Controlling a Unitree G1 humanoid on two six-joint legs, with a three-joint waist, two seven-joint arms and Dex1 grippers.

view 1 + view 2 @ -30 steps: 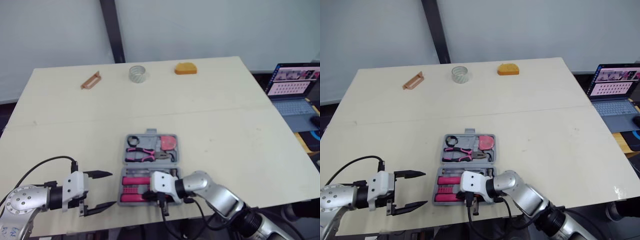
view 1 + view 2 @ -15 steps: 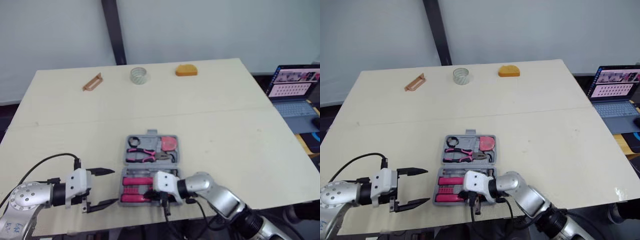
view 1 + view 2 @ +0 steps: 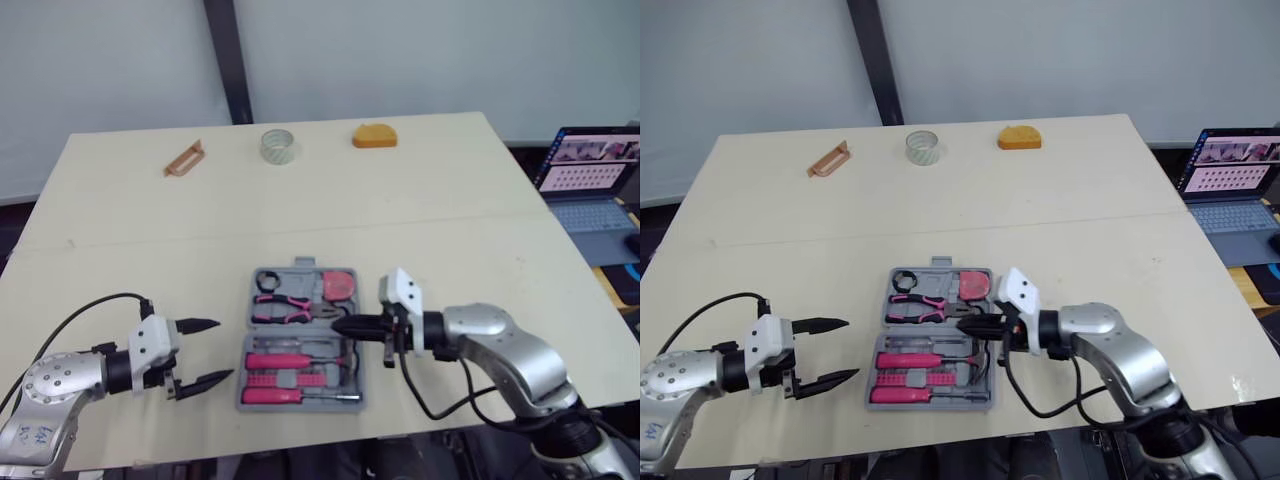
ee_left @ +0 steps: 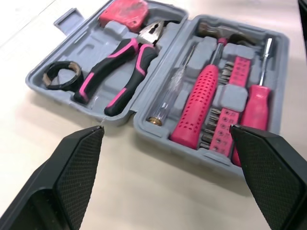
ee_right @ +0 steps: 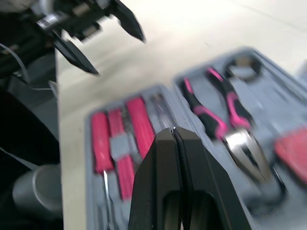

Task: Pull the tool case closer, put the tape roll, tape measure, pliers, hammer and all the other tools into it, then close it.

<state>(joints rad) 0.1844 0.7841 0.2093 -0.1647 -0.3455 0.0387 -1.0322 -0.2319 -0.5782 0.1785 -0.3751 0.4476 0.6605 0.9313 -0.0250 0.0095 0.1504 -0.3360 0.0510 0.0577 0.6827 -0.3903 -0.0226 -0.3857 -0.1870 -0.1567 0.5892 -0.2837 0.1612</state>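
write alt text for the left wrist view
An open grey tool case sits on a pale table, framed by the spread black fingers of the left claw. One half holds pliers, a black tape roll and a pink tape measure; the other a hammer, screwdriver and bits.

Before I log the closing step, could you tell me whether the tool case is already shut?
No, the tool case lies open, showing the pliers inside.
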